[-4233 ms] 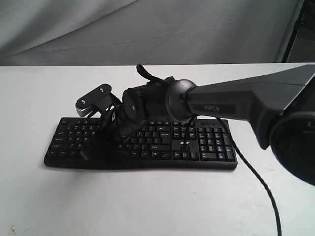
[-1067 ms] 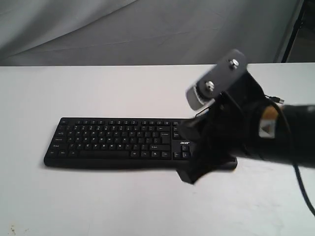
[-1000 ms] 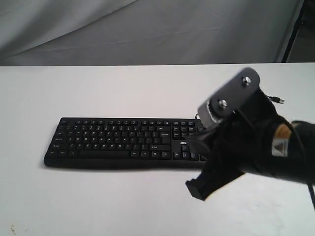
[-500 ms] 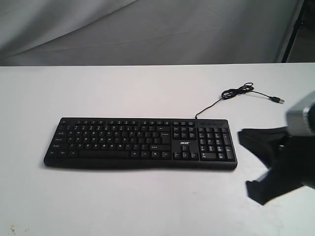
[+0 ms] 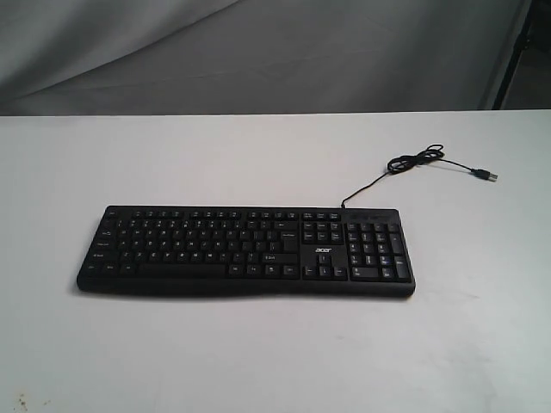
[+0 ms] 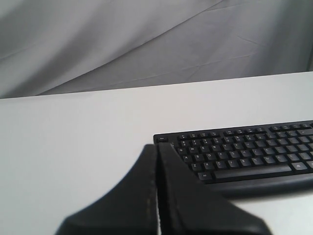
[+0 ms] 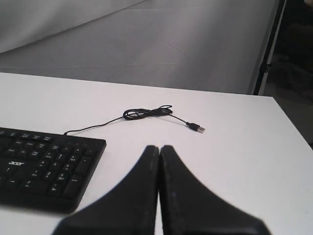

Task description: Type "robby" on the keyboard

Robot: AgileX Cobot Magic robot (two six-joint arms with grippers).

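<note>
The wide white desk (image 5: 258,361) fills the lower part of the outside view. The flat black keyboard with white letters (image 5: 245,249) is laid in the middle of it. The black left gripper (image 6: 157,152) is pinched closed on nothing, near one end of the keyboard. The black right gripper (image 7: 159,152) is closed the same way, near the other end. Two keys could be pushed at once by such a broad tip. The thin black cable (image 5: 405,163), at the upper right, could be snagged and the keyboard dragged.
</note>
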